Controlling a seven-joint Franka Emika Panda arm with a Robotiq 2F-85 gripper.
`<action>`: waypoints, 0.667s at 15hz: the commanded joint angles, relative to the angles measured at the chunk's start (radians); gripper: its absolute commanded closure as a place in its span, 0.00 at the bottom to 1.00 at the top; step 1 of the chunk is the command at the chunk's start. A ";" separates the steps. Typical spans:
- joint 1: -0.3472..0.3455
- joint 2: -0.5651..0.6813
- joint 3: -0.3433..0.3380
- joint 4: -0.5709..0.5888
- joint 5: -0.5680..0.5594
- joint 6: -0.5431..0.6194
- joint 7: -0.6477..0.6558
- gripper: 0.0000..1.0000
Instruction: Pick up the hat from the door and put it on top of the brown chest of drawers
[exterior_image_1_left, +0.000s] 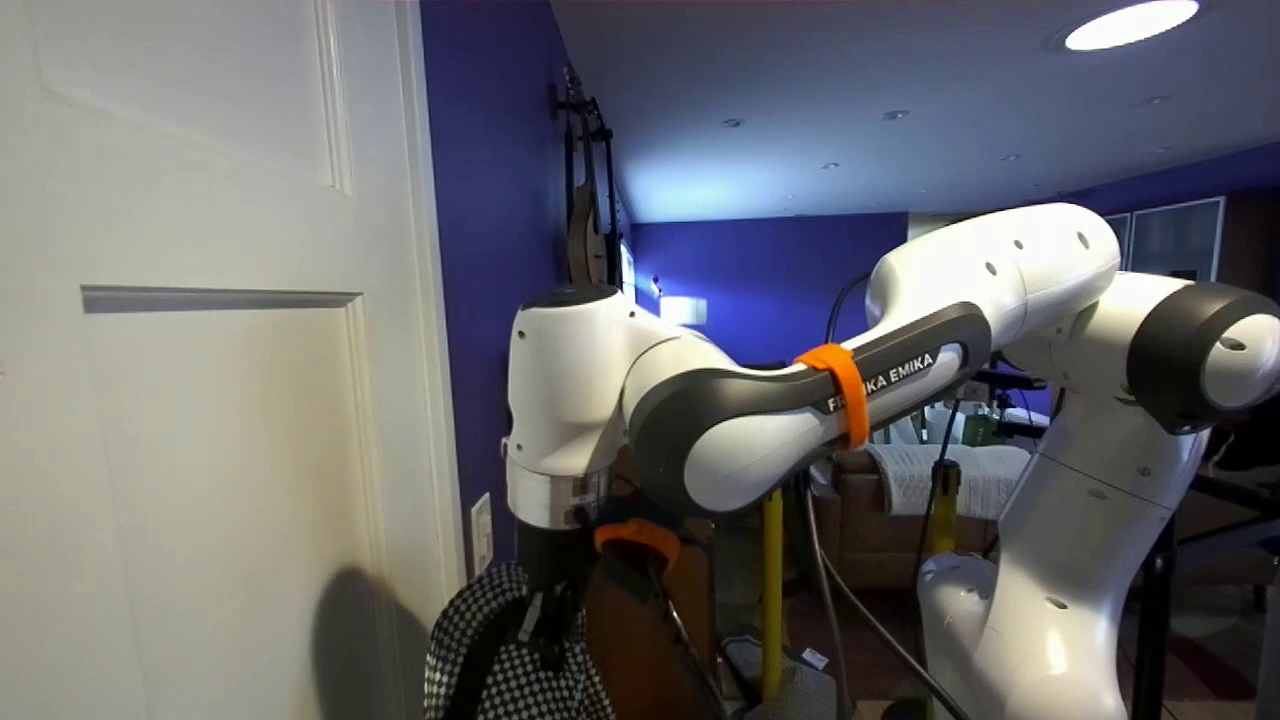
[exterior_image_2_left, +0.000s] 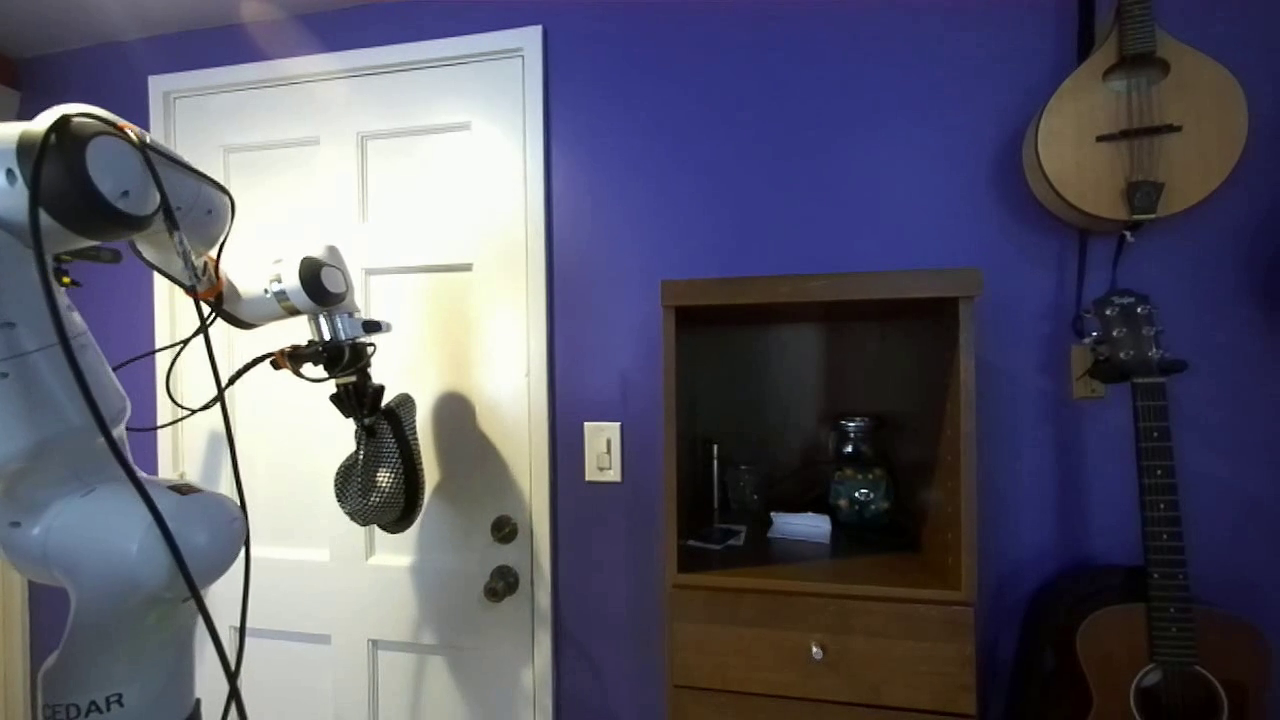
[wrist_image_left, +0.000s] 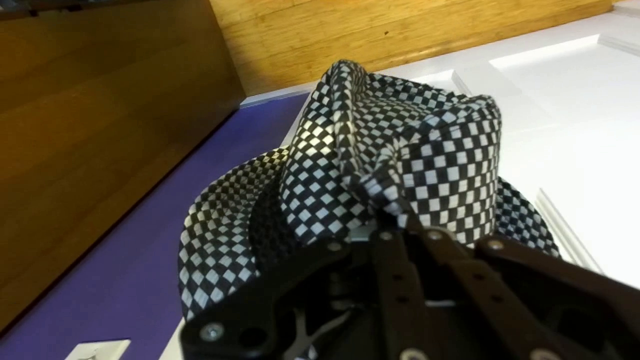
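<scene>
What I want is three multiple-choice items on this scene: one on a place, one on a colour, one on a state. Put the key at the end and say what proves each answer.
1. Where is the white light switch?
A) On the wall, between the door and the brown chest of drawers
B) On the ceiling
C) On the floor

2. How is the hat coloured?
A) Plain red
B) Yellow and green stripes
C) Black and white checks

3. How does the gripper stand?
A) Wide open
B) Shut on the hat
C) Shut on nothing

Key:
1 A: an exterior view shows it on that stretch of wall.
2 C: the wrist view shows the checks up close.
3 B: in the wrist view its jaws pinch the hat's crown.
</scene>
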 joint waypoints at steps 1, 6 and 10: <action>-0.054 -0.112 -0.048 -0.043 -0.041 0.000 -0.104 0.99; -0.134 -0.218 -0.107 -0.062 -0.110 -0.021 -0.192 0.99; -0.183 -0.276 -0.144 -0.092 -0.119 -0.024 -0.212 0.99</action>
